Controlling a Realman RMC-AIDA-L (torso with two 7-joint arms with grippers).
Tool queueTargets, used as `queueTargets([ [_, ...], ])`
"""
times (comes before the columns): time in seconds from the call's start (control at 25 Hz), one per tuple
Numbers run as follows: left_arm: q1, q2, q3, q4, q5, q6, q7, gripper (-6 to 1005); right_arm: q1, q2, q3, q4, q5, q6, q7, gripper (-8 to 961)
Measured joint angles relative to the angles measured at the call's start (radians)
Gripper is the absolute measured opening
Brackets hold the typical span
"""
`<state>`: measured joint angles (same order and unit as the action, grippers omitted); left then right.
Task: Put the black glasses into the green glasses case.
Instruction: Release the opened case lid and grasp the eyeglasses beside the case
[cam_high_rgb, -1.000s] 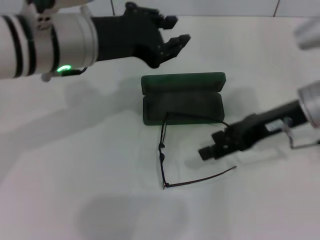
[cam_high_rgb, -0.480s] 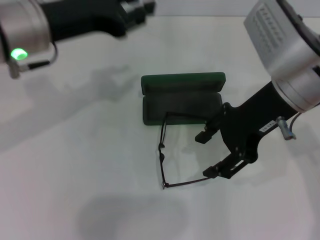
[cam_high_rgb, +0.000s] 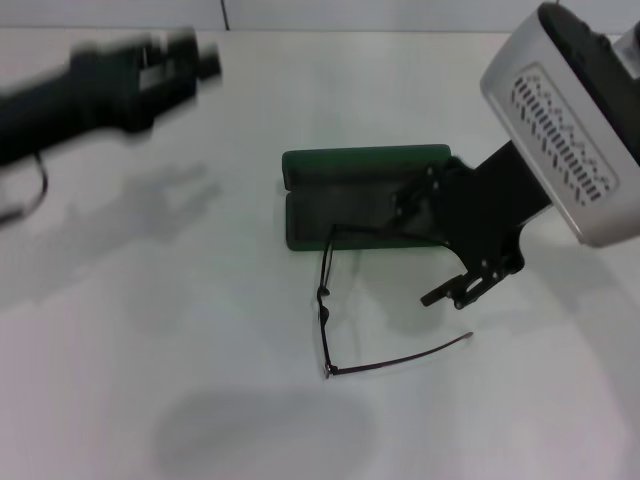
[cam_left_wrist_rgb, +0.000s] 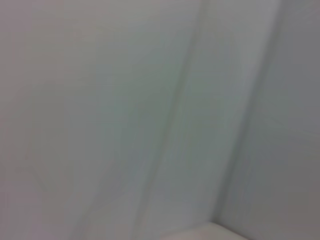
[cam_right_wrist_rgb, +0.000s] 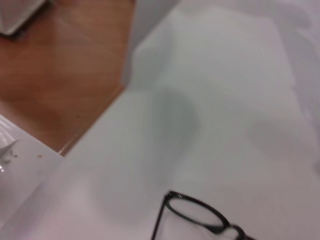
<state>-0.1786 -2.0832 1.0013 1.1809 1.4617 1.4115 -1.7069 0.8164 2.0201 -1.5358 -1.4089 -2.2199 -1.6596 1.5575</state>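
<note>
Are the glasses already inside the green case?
No. The glasses lie unfolded on the table in front of the open green case, with one arm lying across its near edge.

Even, bright light; soft shadows on the white table (cam_high_rgb: 200, 400). The left arm (cam_high_rgb: 90, 85), upper left, is motion-blurred. Both wrist views are soft.

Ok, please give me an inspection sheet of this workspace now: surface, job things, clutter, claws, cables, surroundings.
Surface: white table, bare where visible.
Job's things: green glasses case lies open on the table; black glasses lie unfolded in front of it, one temple arm resting on the case's near edge, not inside.
Clutter: nothing seen.
Claws: right claw open, hovering at the case's right end above the glasses; left claw far left, away from the case, blurred.
Cables: thin wire loop near the left arm.
Surroundings: wooden floor beside the table.
</note>
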Motion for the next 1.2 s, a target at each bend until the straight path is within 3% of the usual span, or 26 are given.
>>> queueTargets([
  [0.12, -0.001, 0.016, -0.100, -0.204, -0.003, 0.232, 0.203, 375, 0.024, -0.008, -0.021, 0.018, 0.034, -0.003, -0.051, 688],
  [0.28, 0.007, 0.041, -0.226, -0.432, -0.013, 0.411, 0.416, 370, 0.057, -0.003, -0.055, 0.004, 0.003, -0.011, -0.113, 670],
  [0.44, 0.032, 0.046, -0.248, -0.509, 0.061, 0.430, 0.496, 366, 0.056, -0.002, -0.141, -0.007, -0.027, 0.010, -0.188, 652],
  [0.6, 0.041, 0.010, -0.249, -0.559, 0.160, 0.432, 0.582, 364, 0.048, -0.003, -0.214, 0.027, -0.040, 0.055, -0.275, 634],
  [0.72, 0.049, -0.005, -0.245, -0.608, 0.174, 0.429, 0.632, 364, 0.035, 0.005, -0.267, 0.043, -0.071, 0.099, -0.316, 621],
  [0.88, 0.050, -0.006, -0.239, -0.673, 0.195, 0.422, 0.688, 364, 0.032, 0.006, -0.332, 0.067, -0.109, 0.150, -0.325, 603],
  [1.2, 0.056, -0.007, -0.239, -0.717, 0.228, 0.396, 0.731, 364, 0.089, 0.008, -0.334, 0.038, -0.111, 0.130, -0.273, 586],
])
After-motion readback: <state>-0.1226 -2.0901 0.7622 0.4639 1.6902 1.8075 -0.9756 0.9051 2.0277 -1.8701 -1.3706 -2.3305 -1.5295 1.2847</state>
